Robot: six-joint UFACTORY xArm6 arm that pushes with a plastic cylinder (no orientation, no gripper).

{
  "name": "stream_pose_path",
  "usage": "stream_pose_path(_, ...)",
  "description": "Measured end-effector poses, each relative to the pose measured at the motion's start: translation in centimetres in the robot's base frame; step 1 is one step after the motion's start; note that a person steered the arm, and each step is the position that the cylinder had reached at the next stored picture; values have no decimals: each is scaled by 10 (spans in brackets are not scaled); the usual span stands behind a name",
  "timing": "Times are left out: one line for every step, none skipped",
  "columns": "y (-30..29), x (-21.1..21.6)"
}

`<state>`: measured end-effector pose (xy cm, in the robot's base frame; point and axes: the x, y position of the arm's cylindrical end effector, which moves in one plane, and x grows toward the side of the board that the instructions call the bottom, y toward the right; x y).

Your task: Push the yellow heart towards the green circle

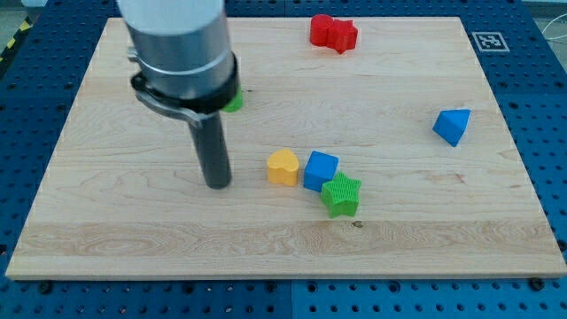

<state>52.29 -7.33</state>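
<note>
The yellow heart (pixel 283 167) lies near the middle of the wooden board (pixel 115 239). The green circle (pixel 235 99) is up and to the left of it, mostly hidden behind the arm's grey body; only a green edge shows. My tip (pixel 217 184) rests on the board to the left of the yellow heart, with a gap between them, and below the green circle.
A blue cube (pixel 320 170) sits just to the yellow heart's right, and a green star (pixel 341 195) sits against the cube's lower right. A red block (pixel 333 33) lies at the view's top. A blue triangular block (pixel 453 126) lies at the right.
</note>
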Motion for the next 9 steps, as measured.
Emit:
stream_pose_path(45, 12)
stream_pose_path(73, 5)
stream_pose_path(86, -11)
stream_pose_path(86, -23)
stream_pose_path(74, -34)
stream_pose_path(65, -49)
stream_pose_path(55, -51)
stream_pose_path(49, -60)
stream_pose_path(47, -73)
